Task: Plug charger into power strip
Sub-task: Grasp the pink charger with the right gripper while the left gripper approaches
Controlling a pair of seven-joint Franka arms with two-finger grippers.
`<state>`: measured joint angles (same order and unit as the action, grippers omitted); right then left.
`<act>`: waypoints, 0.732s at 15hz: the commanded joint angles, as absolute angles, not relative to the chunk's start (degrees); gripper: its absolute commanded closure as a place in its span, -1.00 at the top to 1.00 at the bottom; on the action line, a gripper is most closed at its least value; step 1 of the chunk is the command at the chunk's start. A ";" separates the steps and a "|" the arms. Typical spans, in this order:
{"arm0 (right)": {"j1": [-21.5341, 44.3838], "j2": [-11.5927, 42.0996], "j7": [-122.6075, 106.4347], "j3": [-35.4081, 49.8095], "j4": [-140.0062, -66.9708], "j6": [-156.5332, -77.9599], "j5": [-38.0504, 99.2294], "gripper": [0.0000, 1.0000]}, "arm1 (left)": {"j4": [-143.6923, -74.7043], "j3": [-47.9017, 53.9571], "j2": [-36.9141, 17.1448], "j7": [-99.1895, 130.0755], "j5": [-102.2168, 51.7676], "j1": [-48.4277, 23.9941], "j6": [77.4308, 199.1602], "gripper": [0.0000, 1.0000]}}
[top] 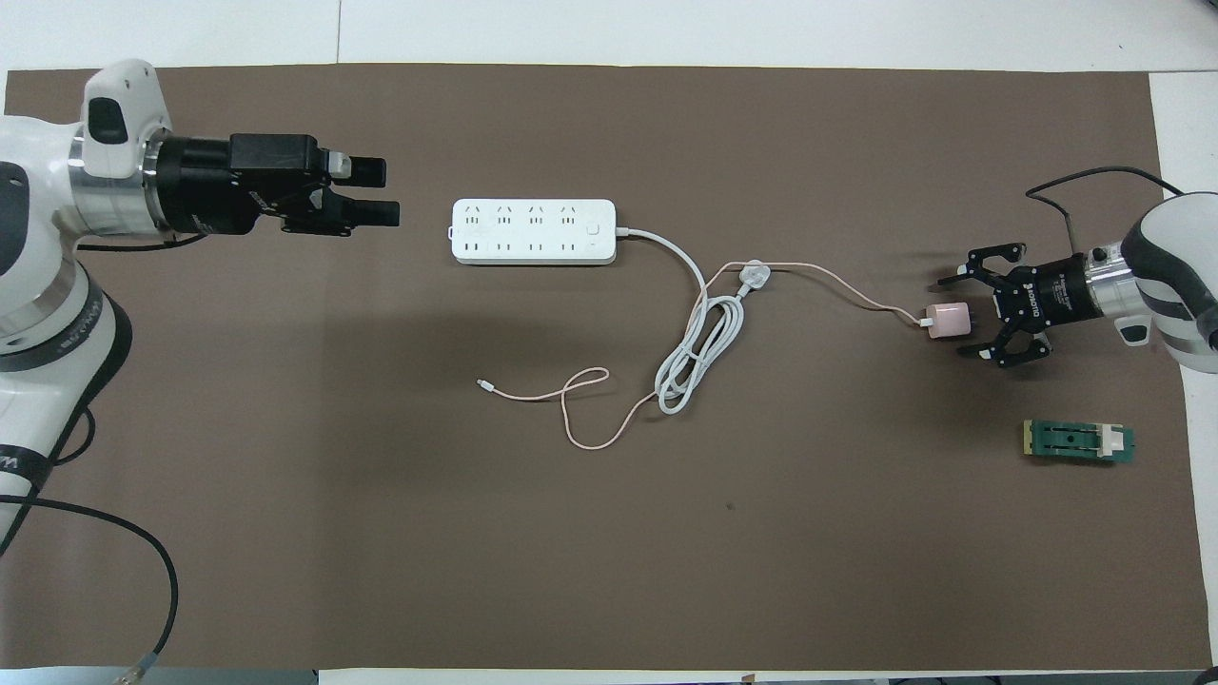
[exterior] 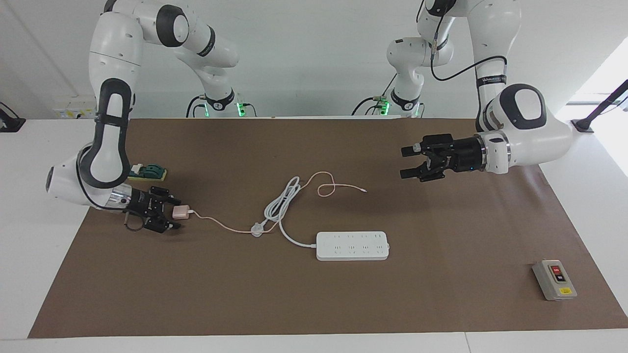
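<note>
right arm [exterior: 174,213] low, jaws astride charger [exterior: 181,212]

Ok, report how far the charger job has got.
Nothing is plugged in yet. In hand: the right gripper, jaws open, is at the charger, which lies on the mat; the left gripper hangs open. Left: grasp, carry it to the power strip, and insert.

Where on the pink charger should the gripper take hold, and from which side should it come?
Probably grip the charger by its cube body, across the two flat faces beside the cable. Come from the end away from the cable, toward the right arm's end of the table, where the open right gripper already brackets it. The thin pink cable leaves the other end, so that approach stays clear.
</note>
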<state>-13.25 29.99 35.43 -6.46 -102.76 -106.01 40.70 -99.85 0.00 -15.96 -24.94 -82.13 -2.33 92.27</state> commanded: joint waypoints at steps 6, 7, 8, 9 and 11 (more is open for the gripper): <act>-13.27 30.76 33.23 -6.33 -103.01 -107.75 42.10 -1.00 | -112.76 -0.26 -14.59 -35.14 -86.40 -1.05 88.42 1.00; -13.27 30.76 33.40 -6.24 -103.01 -107.75 42.10 -1.00 | -113.20 -0.26 -14.15 -35.33 -86.40 -1.49 88.50 1.00; -13.27 30.76 33.40 -6.24 -102.83 -107.32 42.10 -1.00 | -113.29 -0.26 -13.98 -35.33 -86.40 -1.67 88.59 1.00; -13.27 30.50 33.49 -6.24 -102.57 -107.05 42.01 -1.00 | -113.47 -0.26 -13.97 -35.33 -86.40 -1.84 88.59 1.00; -12.23 29.62 34.19 -5.98 -102.22 -106.44 42.01 -1.00 | -115.04 -0.26 -13.10 -36.03 -86.40 -2.81 88.16 1.00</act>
<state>-13.21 29.83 35.20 -6.47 -102.50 -105.73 41.08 -111.14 0.06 -15.99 -34.17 -85.12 -1.92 88.77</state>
